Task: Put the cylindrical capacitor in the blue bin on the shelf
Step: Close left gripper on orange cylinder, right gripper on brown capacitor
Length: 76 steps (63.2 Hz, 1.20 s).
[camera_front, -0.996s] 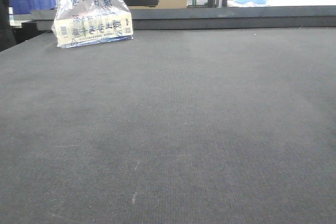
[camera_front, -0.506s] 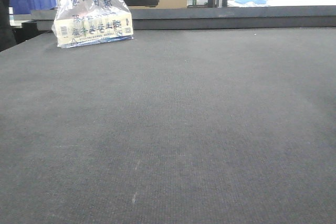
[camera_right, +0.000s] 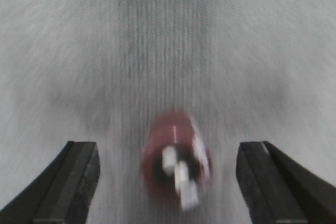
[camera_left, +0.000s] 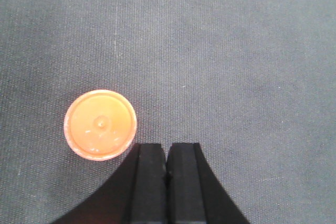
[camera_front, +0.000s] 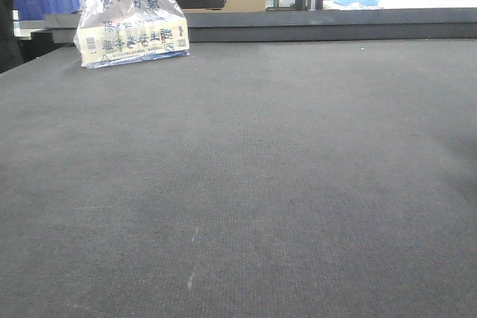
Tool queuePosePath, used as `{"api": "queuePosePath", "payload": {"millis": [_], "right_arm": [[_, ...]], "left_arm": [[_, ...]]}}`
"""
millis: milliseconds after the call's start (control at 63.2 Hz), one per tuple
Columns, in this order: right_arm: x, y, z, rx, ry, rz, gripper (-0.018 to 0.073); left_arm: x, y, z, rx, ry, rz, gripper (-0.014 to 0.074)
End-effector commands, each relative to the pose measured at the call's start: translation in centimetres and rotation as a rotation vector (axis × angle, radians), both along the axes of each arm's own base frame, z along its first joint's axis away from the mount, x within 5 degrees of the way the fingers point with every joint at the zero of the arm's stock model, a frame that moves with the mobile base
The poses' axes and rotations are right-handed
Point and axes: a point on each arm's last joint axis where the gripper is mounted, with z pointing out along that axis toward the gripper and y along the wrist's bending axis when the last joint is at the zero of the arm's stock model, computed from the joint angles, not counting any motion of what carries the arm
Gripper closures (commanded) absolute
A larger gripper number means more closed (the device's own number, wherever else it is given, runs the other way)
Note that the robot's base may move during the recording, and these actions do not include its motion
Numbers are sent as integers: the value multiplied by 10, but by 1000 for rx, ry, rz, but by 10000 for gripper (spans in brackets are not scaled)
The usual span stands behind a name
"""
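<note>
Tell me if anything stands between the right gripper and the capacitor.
Nothing visible does. The red capacitor lies on the mat between the fingers of the open right gripper, with only bare mat on either side; the view is blurred.

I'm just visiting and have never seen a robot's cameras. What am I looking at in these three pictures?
This is a two-armed robot; each arm ends in a two-fingered gripper with its own camera. The front view looks across a dark-matted table with a printed plastic bag at its far left; no arm shows there. The left wrist camera looks down past the left gripper, fingers pressed together and holding nothing, beside an orange round cap. The blurred right wrist picture shows the right gripper open, a reddish cylindrical capacitor between its fingers, untouched.
</note>
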Motion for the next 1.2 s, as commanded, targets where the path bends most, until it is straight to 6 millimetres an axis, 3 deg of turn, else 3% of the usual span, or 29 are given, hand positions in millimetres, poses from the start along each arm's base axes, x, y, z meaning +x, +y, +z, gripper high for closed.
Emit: {"api": "queuePosePath", "payload": {"millis": [0, 126, 221, 364, 506, 617, 711, 854, 933, 980, 1186], "right_arm": [[6, -2, -5, -15, 4, 1, 135], [9, -2, -11, -16, 18, 1, 138], [9, -2, -12, -16, 20, 1, 191], [9, -2, -12, -16, 19, 1, 414], [9, -2, -12, -16, 20, 1, 707], [9, -2, -12, -16, 20, 1, 720], [9, -2, -12, -16, 20, 1, 721], [9, -2, -12, -16, 20, 1, 721], [9, -2, -12, -14, 21, 0, 721], [9, -2, -12, -14, 19, 0, 721], [9, -1, -12, -2, 15, -8, 721]], "left_arm": [[1, -1, 4, -16, -13, 6, 708], [1, -1, 4, -16, -13, 6, 708], [1, -1, 4, -16, -13, 6, 708], [1, -1, 4, -16, -13, 6, 708], [1, -1, 4, -15, -17, 7, 708], [2, 1, 7, 14, -30, 2, 697], [3, 4, 12, 60, -46, -5, 583], [4, 8, 14, 127, -48, -15, 223], [4, 10, 14, 151, -47, -19, 64], [5, 10, 13, 160, -47, -19, 30], [21, 13, -5, 173, 10, -9, 27]]}}
